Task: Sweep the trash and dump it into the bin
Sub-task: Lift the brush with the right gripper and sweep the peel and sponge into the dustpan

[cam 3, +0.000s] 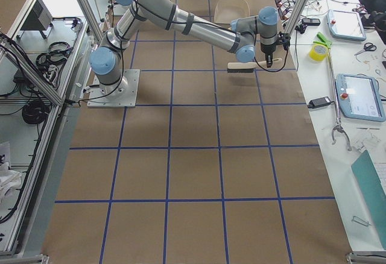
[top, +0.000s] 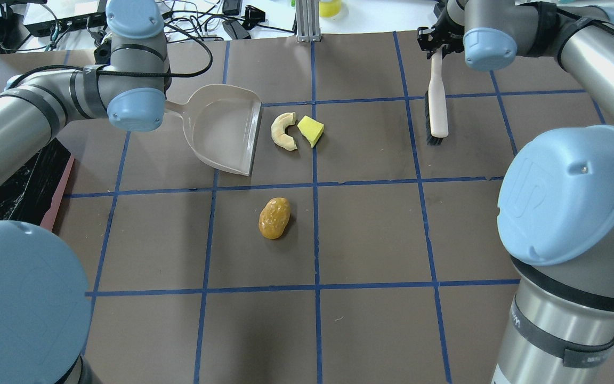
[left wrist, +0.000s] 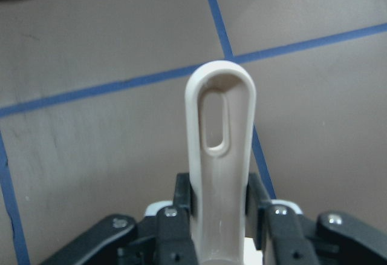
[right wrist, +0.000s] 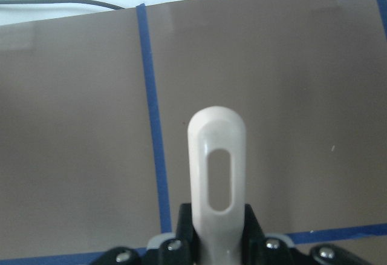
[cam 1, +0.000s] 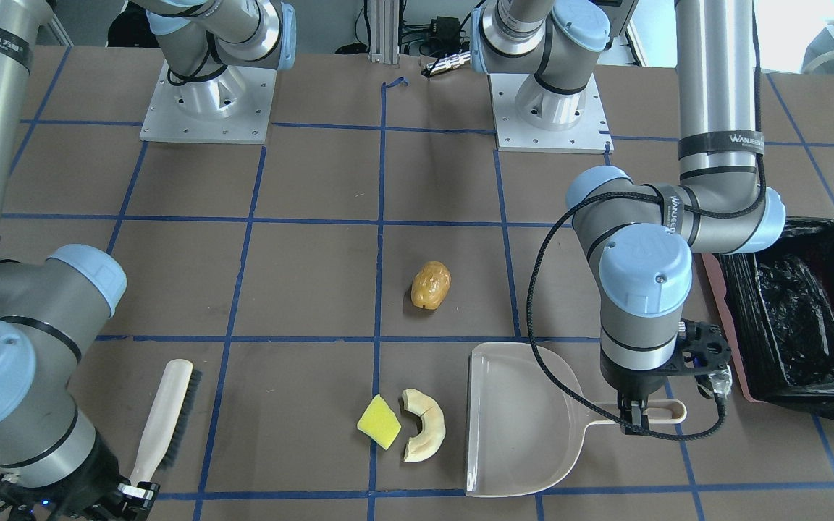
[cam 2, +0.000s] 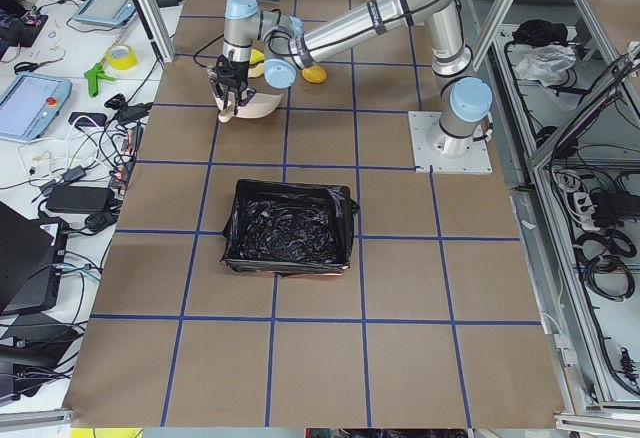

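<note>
On the worktop (cam 1: pixel 316 268), the sponge (cam 1: pixel 379 421) and pale slice (cam 1: pixel 428 434) lie just beside the dustpan (cam 1: pixel 525 427), the potato (cam 1: pixel 431 285) apart; the left end effector (cam 1: pixel 634 420) clamps its handle, the right end effector (right wrist: pixel 217 222) clamps the brush (cam 1: pixel 163 420); the bin (cam 1: pixel 746 311) stands nearby.

You'll find the golden lump (cam 1: pixel 431 285) at the table's (cam 1: pixel 316 181) middle, the sponge wedge (cam 1: pixel 379 421) just beside the cream crescent (cam 1: pixel 424 434) nearer your edge, and the black-lined bin (cam 1: pixel 743 311) near the robot's-left end.
</note>
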Available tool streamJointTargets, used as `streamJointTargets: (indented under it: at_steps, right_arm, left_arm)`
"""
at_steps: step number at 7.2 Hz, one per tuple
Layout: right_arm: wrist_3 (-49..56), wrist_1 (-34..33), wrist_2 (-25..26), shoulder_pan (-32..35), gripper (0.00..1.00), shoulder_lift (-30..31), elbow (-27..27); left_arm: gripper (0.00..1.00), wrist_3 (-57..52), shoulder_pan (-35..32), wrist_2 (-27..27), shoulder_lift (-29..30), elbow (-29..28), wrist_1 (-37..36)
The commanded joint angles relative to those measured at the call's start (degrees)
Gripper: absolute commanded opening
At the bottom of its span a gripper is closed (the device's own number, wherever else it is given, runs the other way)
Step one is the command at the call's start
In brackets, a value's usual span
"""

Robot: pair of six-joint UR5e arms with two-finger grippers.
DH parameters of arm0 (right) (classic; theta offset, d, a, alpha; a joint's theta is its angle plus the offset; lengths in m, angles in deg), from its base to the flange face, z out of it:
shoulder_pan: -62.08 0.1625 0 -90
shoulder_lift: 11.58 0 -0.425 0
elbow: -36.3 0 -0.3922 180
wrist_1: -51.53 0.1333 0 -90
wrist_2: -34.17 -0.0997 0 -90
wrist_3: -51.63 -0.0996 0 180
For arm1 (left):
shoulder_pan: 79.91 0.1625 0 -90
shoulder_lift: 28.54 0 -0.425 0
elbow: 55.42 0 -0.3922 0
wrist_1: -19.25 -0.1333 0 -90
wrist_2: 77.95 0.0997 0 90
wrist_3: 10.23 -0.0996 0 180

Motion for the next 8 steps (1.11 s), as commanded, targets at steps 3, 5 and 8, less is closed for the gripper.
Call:
streamJointTargets:
  at_steps: [3,5,8]
  right_arm:
    - [-12.6,-3.0,4.2,7.6,0.10,-1.9,0.6]
    - [-18.8,-3.0,6.2,10.8,0.10,-2.3,0.9]
    - [-23.4,-3.3,8.6,13.4,0.10,-4.5,3.2]
  left_arm:
    - [0.00,4.8,-0.6,2.4,1.5,0.5,0.6]
    - [0.00,5.4,-0.6,2.6,1.8,0.4,0.6]
    - [0.00,5.8,-0.6,3.0,2.6,0.1,0.6]
